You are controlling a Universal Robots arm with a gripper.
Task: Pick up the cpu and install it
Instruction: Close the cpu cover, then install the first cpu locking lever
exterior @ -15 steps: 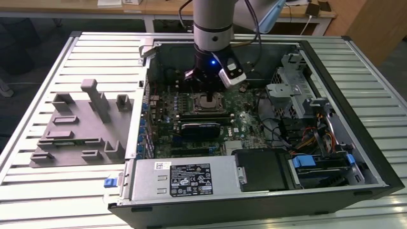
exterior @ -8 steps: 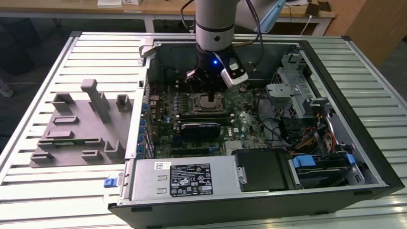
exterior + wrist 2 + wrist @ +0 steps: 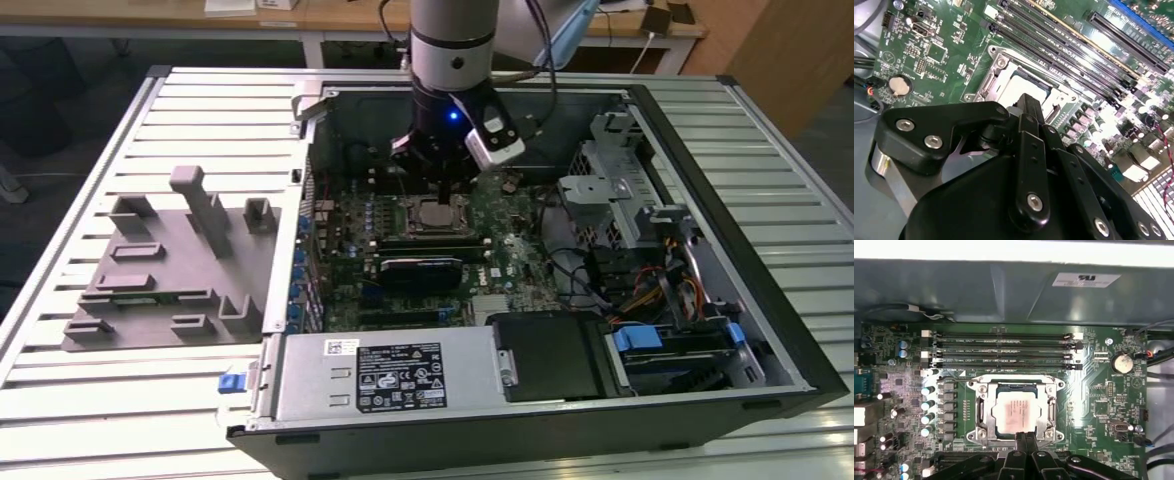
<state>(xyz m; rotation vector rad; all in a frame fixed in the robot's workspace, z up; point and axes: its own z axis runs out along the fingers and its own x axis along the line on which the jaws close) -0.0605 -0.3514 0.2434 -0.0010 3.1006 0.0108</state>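
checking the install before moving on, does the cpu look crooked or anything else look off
Nothing stands out. The cpu lies flat and square in the motherboard socket in the first wrist view, with the gripper at one edge.

I see the cpu (image 3: 1016,412) top smooth, pale metal; socket frame (image 3: 980,411) shiny metal; circuit board (image 3: 1094,405) glossy green.

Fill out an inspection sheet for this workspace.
Surface: slatted table bearing an open computer case.
Job's things: cpu lying flat in the motherboard socket.
Clutter: grey fixture on the table, at the exterior view's left.
End effector: end effector shut, tips at the cpu's edge.
Cables: wire bundle inside the case.
Surroundings: wooden desks behind the table.
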